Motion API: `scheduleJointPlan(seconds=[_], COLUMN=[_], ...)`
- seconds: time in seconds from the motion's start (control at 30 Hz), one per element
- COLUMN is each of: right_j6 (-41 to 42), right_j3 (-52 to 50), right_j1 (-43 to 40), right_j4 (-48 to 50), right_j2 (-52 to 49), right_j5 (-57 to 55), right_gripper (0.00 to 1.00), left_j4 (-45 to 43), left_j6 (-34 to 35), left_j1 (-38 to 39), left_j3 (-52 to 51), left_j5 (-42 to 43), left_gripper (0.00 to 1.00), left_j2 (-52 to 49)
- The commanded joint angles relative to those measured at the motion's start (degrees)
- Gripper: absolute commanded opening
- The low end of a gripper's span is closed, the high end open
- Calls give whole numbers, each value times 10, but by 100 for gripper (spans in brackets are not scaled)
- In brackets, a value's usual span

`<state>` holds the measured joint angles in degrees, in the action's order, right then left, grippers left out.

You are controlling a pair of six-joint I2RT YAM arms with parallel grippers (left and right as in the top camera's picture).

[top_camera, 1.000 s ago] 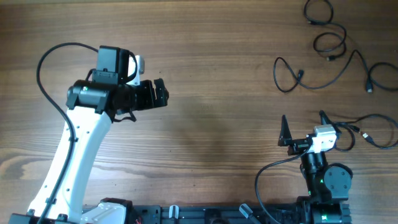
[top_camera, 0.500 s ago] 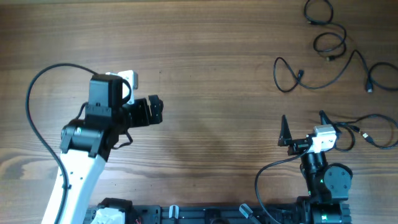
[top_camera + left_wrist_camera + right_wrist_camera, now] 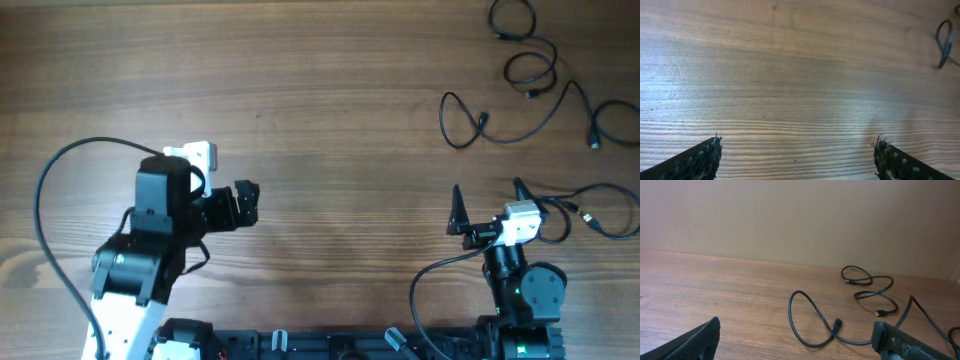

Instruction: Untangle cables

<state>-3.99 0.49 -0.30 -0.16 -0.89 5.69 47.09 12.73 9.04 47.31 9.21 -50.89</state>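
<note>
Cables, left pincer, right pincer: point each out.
cables (image 3: 837, 324), right wrist view, plug end of the nearest cord.
left pincer (image 3: 797, 150), left wrist view, midway between its fingertips.
right pincer (image 3: 487, 188), overhead view, midway between its fingertips.

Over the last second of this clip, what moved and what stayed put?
The left gripper pulled back toward its own base, open and holding nothing. The right gripper stayed parked and open. The cables lie as they did, and nothing was grasped or released.

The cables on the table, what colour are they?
The cables are black; the right wrist view shows this best.
</note>
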Motion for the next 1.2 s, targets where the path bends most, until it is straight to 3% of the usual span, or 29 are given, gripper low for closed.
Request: scheduleJointPlan(seconds=[0.0, 0.67, 0.93, 1.17], right_j6=[-5, -5, -5, -5], right_j3=[-1, -1, -1, -1], right_j1=[3, 3, 3, 3], right_j4=[2, 2, 2, 2], right_j2=[6, 6, 6, 6], right_j5=[-8, -8, -8, -8], right_gripper=[100, 100, 100, 100], left_j4=[0, 37, -28, -36], left_j6=[-3, -6, -6, -6], left_j1=[1, 0, -30, -62], left_j3=[-4, -6, -124, -189], left_j5=[-8, -9, -9, -9], left_gripper=[100, 100, 100, 100], left_j2=[47, 130, 236, 356])
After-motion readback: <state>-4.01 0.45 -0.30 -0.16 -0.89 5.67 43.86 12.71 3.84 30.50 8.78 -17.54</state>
